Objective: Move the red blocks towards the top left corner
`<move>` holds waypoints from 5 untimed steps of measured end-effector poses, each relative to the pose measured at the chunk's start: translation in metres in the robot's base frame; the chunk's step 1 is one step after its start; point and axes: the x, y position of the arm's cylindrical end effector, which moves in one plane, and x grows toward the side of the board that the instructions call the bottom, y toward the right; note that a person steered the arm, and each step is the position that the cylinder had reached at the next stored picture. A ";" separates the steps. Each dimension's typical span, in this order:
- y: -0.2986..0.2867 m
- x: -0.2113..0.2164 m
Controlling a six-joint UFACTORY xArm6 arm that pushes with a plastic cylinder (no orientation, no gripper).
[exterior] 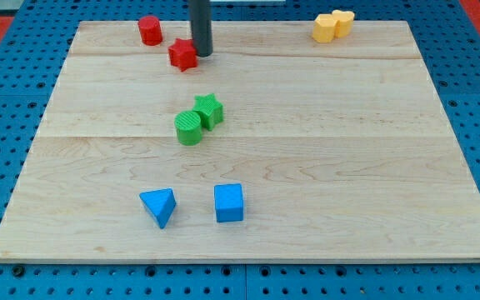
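Note:
A red cylinder (149, 30) stands near the view's top left corner of the wooden board (348, 167). A red star-shaped block (183, 55) lies a little to its right and lower. My rod comes down from the view's top, and my tip (202, 53) rests on the board right against the red star's right side, touching or nearly touching it.
A green star (209, 109) and a green cylinder (188, 128) sit together mid-board. A blue triangular block (159, 206) and a blue cube (229, 202) lie near the view's bottom. Two yellow blocks (332, 25) sit at the top right.

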 end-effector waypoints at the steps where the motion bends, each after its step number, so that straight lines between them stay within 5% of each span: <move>1: 0.000 0.035; 5: -0.039 -0.017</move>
